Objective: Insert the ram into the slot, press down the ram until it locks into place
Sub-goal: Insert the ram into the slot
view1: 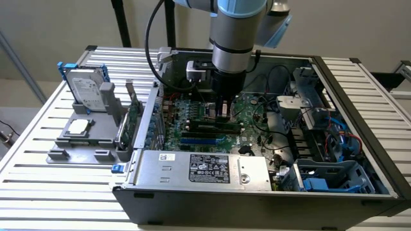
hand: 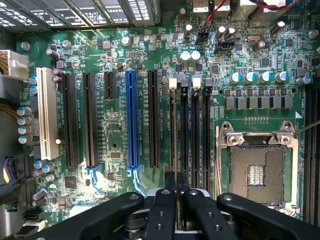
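My gripper [view1: 224, 113] reaches down into the open computer case, just above the black memory sockets [view1: 211, 126] of the motherboard. In the wrist view its two fingers [hand: 166, 200] stand close together, shut on nothing. The ram shows edge-on as a thin dark strip running away from the fingertips. It lies along the socket nearest the long black expansion slot, and its far end reaches a white latch [hand: 173, 82]. Three more memory sockets [hand: 195, 130] lie beside it with nothing in them. I cannot tell how deep the ram sits.
A bare processor socket [hand: 257, 170] lies next to the memory sockets, with a blue slot [hand: 131, 120] and a white slot [hand: 46, 115] on the other side. A grey fixture [view1: 77, 139] at the exterior view's left holds a hard drive [view1: 86, 91] and a green expansion card [view1: 133, 118]. The power supply [view1: 199, 168] sits at the case front.
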Action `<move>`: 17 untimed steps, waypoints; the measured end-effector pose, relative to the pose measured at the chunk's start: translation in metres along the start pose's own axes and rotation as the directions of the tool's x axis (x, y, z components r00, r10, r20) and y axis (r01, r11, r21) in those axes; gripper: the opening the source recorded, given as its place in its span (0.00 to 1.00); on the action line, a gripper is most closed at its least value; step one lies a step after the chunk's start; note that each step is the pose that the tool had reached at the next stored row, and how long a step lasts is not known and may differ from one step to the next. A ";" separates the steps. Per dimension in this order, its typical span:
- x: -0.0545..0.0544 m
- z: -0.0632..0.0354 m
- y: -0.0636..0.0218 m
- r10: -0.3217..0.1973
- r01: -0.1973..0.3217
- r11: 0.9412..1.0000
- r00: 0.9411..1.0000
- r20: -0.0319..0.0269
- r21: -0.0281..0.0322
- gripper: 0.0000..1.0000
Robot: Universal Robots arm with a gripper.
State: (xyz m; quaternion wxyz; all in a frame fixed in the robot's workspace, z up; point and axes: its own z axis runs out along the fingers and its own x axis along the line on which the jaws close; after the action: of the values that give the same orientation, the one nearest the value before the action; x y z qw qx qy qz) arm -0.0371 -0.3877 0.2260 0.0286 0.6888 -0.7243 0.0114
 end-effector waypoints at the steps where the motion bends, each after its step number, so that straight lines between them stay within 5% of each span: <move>1: 0.000 0.0000 0.0000 0.000 0.000 1.000 1.000 0.000 0.000 0.15; 2: 0.000 -0.0001 0.0000 0.000 0.000 1.000 1.000 0.000 0.000 0.21; 9: 0.001 -0.0138 0.0013 0.000 0.000 1.000 1.000 0.002 -0.006 0.21; 13: 0.001 -0.0147 0.0016 0.000 0.000 1.000 1.000 0.003 -0.006 0.11; 17: 0.001 -0.0148 0.0016 0.000 0.000 1.000 1.000 0.003 -0.006 0.11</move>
State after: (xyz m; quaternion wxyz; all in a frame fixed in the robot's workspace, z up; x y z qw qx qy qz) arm -0.0384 -0.3877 0.2409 0.0295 0.6889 -0.7243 0.0081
